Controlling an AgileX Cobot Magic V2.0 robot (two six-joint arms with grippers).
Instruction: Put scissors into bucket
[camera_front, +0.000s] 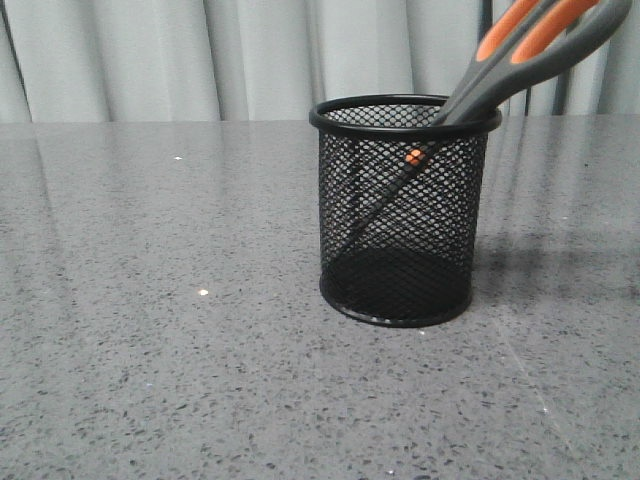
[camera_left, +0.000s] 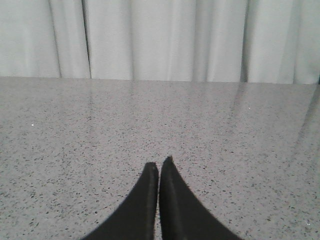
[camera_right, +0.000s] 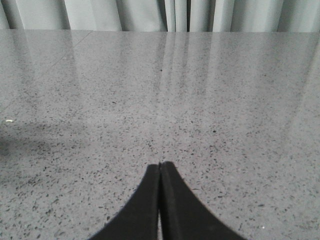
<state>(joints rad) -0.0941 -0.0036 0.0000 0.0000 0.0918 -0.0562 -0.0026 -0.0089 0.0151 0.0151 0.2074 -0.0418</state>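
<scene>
The black wire-mesh bucket (camera_front: 400, 215) stands upright on the grey speckled table, right of centre in the front view. The scissors (camera_front: 520, 55) rest inside it, blades down and leaning, with their grey and orange handles sticking out over the rim to the upper right. Their orange pivot dot (camera_front: 413, 157) shows through the mesh. Neither gripper appears in the front view. My left gripper (camera_left: 159, 165) is shut with nothing in it, above bare table. My right gripper (camera_right: 160, 165) is likewise shut and empty over bare table.
The grey speckled table (camera_front: 150, 350) stretches across all views. Pale curtains (camera_front: 200, 55) hang behind its far edge. The bucket's shadow falls to its right.
</scene>
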